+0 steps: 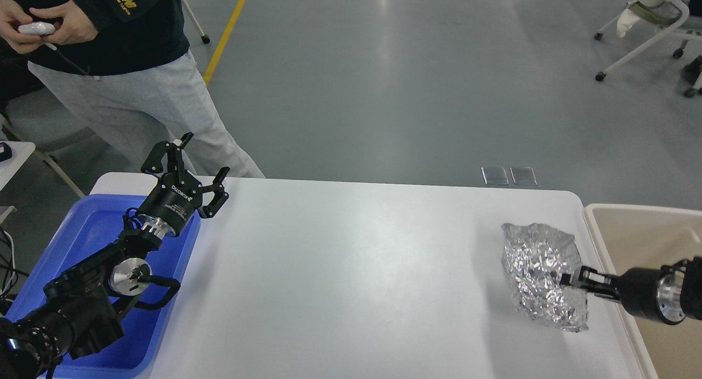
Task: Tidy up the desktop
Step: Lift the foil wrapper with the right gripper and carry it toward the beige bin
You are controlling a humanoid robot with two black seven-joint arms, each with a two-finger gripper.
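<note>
The white desktop (351,269) fills the middle of the head view. My right gripper (567,277) is shut on a crumpled sheet of silver foil (540,272) and holds it lifted above the desktop's right end, beside the beige bin. The foil hides the spot where a small brown paper ball lay. My left gripper (197,162) is open and empty, raised over the far right corner of the blue tray.
A blue plastic tray (82,242) sits at the desktop's left end under my left arm. A beige bin (641,236) stands off the right edge. A person (120,66) stands behind the far left corner.
</note>
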